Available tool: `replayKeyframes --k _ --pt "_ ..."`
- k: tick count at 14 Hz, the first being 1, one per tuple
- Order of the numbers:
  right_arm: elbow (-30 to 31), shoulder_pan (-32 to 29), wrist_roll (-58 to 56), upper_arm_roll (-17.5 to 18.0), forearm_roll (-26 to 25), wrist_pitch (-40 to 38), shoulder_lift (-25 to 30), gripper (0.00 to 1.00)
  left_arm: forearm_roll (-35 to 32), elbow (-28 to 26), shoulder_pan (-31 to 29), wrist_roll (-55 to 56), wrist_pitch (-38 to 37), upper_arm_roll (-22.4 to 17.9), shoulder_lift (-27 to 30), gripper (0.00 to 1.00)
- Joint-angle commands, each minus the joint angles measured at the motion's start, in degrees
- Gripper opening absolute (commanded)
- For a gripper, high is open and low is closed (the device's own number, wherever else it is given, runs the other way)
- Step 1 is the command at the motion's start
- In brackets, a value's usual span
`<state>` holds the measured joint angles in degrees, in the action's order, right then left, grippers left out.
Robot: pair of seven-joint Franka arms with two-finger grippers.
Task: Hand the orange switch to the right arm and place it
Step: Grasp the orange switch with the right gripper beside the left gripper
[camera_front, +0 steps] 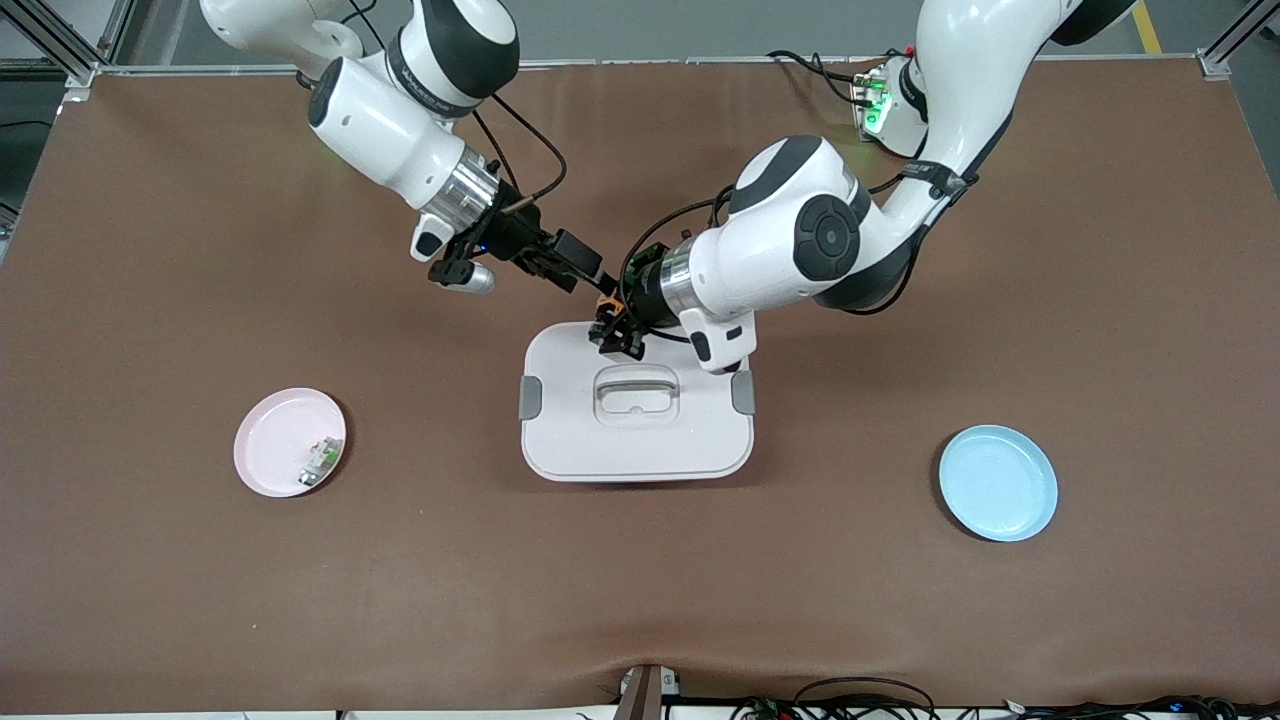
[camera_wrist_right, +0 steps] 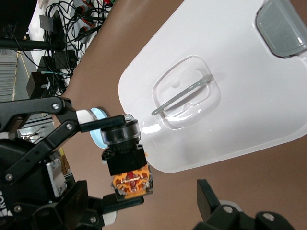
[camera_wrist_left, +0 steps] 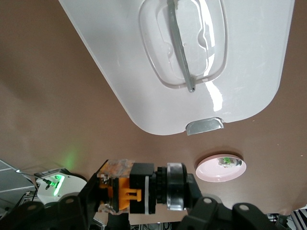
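The left claw is clamped on the stubby black orange switch, held in the air over the edge of the white lidded box; the right claw hangs just beside it, fingers apart; a pink plate and blue plate lie on the brown surface.

The front camera is looking down from high across the desk, facing both arms. Each wrist camera is looking down from close above the white box. All three views are sharing this box and the switch.
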<state>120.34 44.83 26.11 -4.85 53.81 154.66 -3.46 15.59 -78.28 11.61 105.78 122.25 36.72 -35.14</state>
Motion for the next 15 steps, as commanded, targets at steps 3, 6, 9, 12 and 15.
replayKeyframes --k 3,6,9,12,15 --pt "-2.47 0.44 -3.08 -0.16 1.47 0.20 -2.07 1.00 0.50 0.94 1.22 0.66 -1.05 0.02 -0.02 0.00" --pt "-2.74 0.44 -3.52 -0.16 1.47 0.20 -2.69 1.00 0.67 0.85 1.57 0.66 -1.05 0.02 -0.02 0.00" --pt "-2.65 0.35 -4.40 -0.07 1.47 0.20 -2.78 1.00 0.76 0.85 1.92 0.66 -1.05 0.02 -0.02 0.00" --pt "-2.74 0.35 -4.40 -0.16 1.47 0.20 -2.86 0.85 0.50 0.85 2.45 1.45 -1.05 0.02 -0.28 0.00" --pt "-2.74 0.35 -4.40 -0.16 1.47 0.20 -2.86 0.47 0.50 0.85 2.71 1.71 -1.05 0.02 -0.20 0.00"
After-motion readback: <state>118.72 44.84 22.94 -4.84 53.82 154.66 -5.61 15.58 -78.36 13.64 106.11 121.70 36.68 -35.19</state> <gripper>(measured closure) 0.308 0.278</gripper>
